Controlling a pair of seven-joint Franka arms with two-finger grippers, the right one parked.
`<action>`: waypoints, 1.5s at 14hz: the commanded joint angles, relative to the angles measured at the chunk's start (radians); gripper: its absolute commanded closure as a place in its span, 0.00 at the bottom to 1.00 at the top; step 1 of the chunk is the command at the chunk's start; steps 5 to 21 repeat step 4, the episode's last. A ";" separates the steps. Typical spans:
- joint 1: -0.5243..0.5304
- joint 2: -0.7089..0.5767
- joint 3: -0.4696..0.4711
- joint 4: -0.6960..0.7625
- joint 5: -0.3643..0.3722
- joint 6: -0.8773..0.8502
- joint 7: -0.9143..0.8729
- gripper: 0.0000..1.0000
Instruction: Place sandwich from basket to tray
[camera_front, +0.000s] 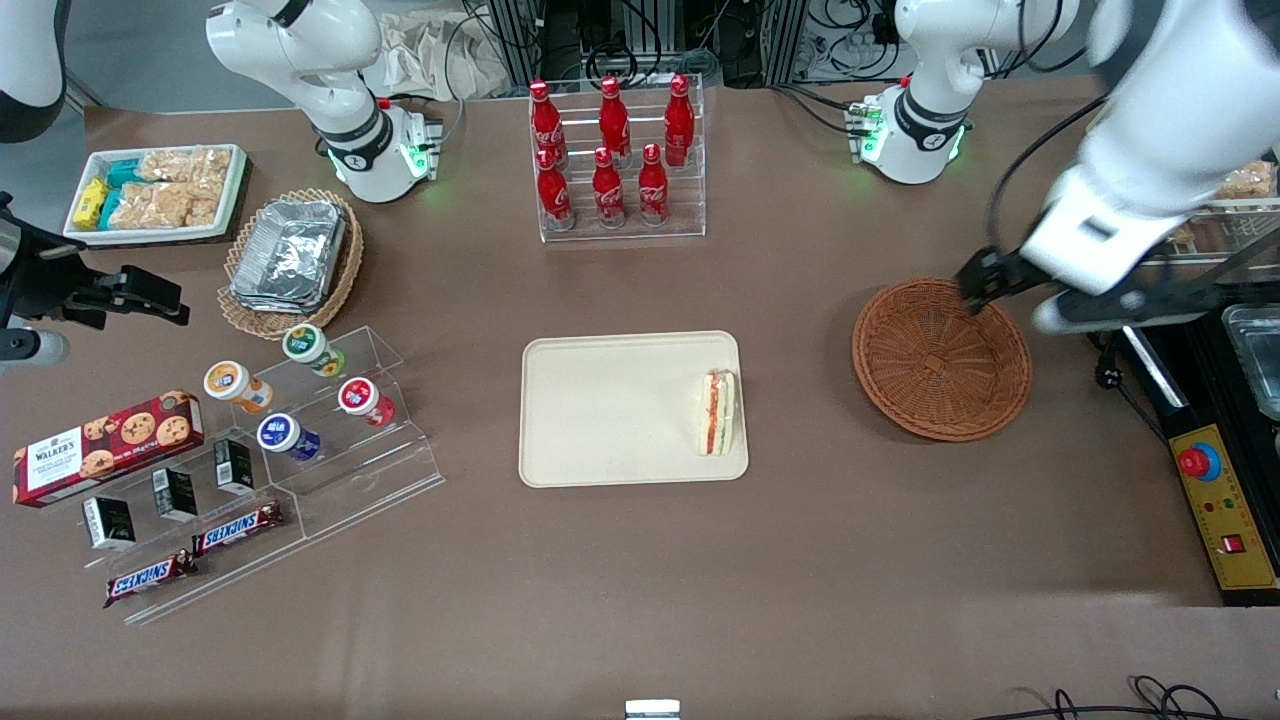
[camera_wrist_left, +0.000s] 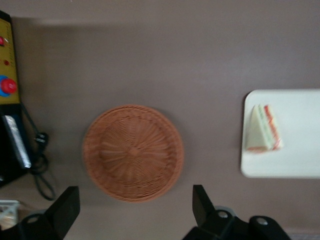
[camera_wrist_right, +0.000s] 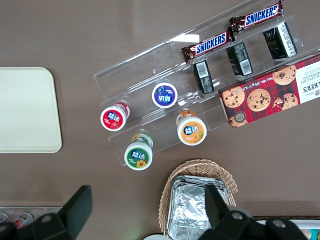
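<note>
The sandwich (camera_front: 716, 412) lies on the beige tray (camera_front: 600, 420), at the tray's edge toward the working arm's end; its red and green filling shows. It also shows in the left wrist view (camera_wrist_left: 262, 129) on the tray (camera_wrist_left: 295, 160). The round reddish-brown basket (camera_front: 940, 358) holds nothing; it also shows in the left wrist view (camera_wrist_left: 133, 152). My left gripper (camera_front: 975, 285) hangs high above the basket's rim, farther from the front camera than the basket's middle. In the left wrist view the gripper (camera_wrist_left: 134, 207) is open and holds nothing, its fingers (camera_wrist_left: 201, 202) wide apart.
A rack of red cola bottles (camera_front: 612, 155) stands farther from the camera than the tray. A yellow control box (camera_front: 1225, 510) lies at the working arm's end. Snack stands (camera_front: 290, 420), a cookie box (camera_front: 105, 445) and a tan basket with foil containers (camera_front: 290, 255) lie toward the parked arm's end.
</note>
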 joint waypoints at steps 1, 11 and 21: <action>-0.020 -0.113 0.090 -0.097 -0.027 -0.047 0.253 0.00; -0.019 -0.082 0.086 -0.040 0.005 -0.069 0.261 0.00; -0.019 -0.082 0.086 -0.040 0.005 -0.069 0.261 0.00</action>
